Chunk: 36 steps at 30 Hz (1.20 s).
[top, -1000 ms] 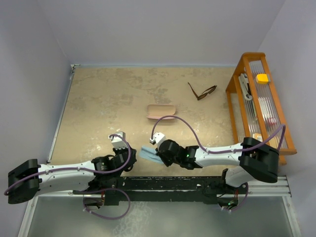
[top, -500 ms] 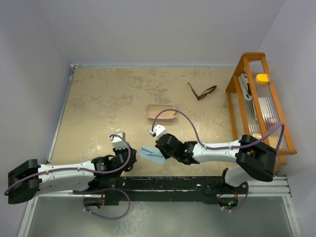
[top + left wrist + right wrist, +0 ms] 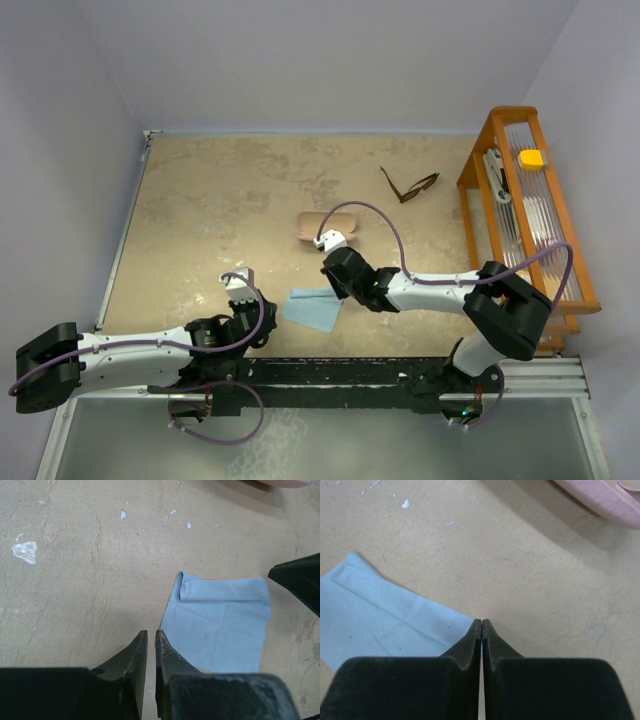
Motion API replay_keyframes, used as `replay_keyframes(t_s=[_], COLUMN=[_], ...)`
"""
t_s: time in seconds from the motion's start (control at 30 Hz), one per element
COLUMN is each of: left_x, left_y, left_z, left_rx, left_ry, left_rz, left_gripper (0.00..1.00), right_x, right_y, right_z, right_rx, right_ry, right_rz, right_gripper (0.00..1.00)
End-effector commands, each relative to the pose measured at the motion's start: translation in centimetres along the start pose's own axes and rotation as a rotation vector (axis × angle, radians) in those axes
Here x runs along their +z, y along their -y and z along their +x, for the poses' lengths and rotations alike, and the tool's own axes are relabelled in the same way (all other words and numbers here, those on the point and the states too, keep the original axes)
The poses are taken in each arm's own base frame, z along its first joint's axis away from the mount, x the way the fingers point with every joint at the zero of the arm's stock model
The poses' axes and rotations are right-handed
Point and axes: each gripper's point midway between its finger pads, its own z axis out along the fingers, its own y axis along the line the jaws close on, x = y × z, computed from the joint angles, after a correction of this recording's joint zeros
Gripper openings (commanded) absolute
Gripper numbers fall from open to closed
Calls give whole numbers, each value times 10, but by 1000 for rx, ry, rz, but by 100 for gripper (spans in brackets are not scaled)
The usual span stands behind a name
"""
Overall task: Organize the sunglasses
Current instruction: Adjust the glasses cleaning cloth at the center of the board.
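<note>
The sunglasses [image 3: 408, 186] lie on the tan table at the far right, temple arms unfolded, well away from both grippers. A light blue cloth [image 3: 312, 308] [image 3: 220, 625] [image 3: 375, 610] lies flat near the front, its far edge folded over. My right gripper [image 3: 328, 246] [image 3: 481, 621] is shut and empty, hovering between the cloth and the pink case [image 3: 325, 225] [image 3: 605, 497]. My left gripper [image 3: 238, 284] [image 3: 151, 632] is shut on nothing, just left of the cloth.
An orange wooden rack [image 3: 530, 210] stands along the right edge with a yellow object [image 3: 531, 158] and other small items on it. The right arm's cable arcs over the pink case. A grey wall borders the table at the far side and left.
My right gripper has moved off the cloth, up toward the pink case. The cloth now lies spread out and free. The left arm has not moved.
</note>
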Motion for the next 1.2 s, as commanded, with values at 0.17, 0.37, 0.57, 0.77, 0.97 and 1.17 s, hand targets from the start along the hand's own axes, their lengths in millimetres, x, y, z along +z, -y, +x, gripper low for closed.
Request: replay_keyframes(t_s=[0.17, 0.37, 0.57, 0.77, 0.97, 1.17], left_x=[1, 2, 9, 14, 19, 29], left_y=[5, 18, 33, 49, 58, 56], left_z=[-2, 1, 15, 13, 8, 28], left_rx=[-16, 19, 38, 69, 104, 151], left_ry=[11, -15, -48, -37, -16, -88], left_rz=[25, 62, 120, 151, 157, 118], left_gripper=[9, 9, 8, 5, 5, 5], right_x=[14, -1, -19, -22, -23, -23], right_y=[9, 5, -12, -23, -32, -35], right_z=[-34, -42, -48, -46, -39, -31], right_rx=[20, 45, 72, 78, 98, 101], right_ry=[55, 93, 118, 107, 103, 91], right_rz=[56, 8, -103, -168, -208, -229], right_gripper=[0, 0, 0, 0, 0, 0])
